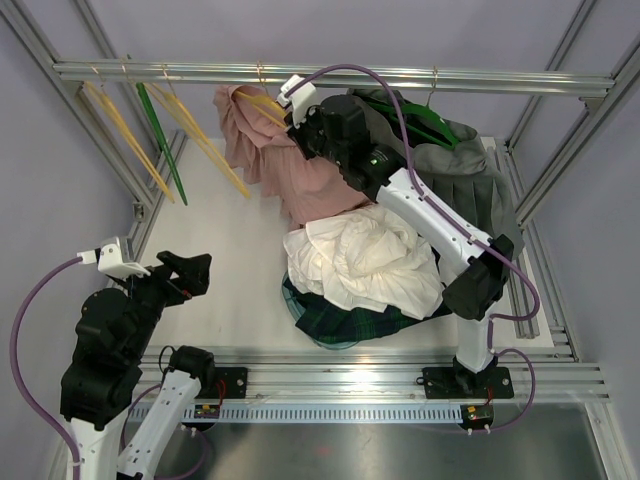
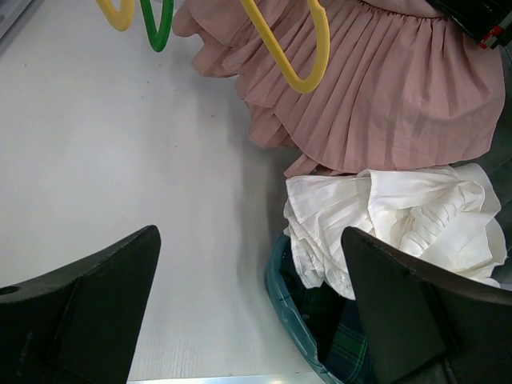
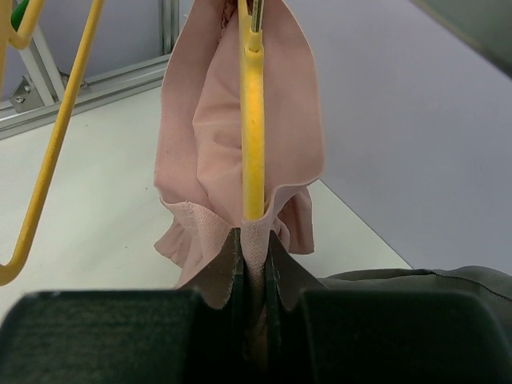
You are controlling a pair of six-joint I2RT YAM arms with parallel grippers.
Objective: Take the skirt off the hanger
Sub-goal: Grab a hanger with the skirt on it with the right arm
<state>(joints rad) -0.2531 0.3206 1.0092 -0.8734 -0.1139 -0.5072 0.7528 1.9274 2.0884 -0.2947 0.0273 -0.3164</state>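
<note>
**Grip made on the pink skirt, but nothing is off the hanger yet**

The right end effector is clenched on a fold of the pink skirt, right where the cloth wraps the lower end of the yellow hanger. The hanger's arm runs straight down into the narrow gap between the fingers. I cannot tell whether the plastic is pinched along with the fabric. From above, that arm reaches far across the desk to the rail at the back. There the hanger is hooked on, with the skirt draped from it and spilling down until its hem touches the heap below.

The left end effector is released, its fingers wide apart and holding nothing. It hovers near its own base, well apart from the skirt and pointed roughly towards it.

A white garment lies crumpled on top of a plaid garment in the middle of the desk. A grey skirt hangs on a green hanger just beside the right arm. Three bare hangers dangle at the left end of the rail.

As I read it, the job is at its start. The cloth is seized, but the waistband is still on the hanger. It has yet to be slid off both shoulders and set down, and the idle arm may be needed to steady the hanger.
</note>
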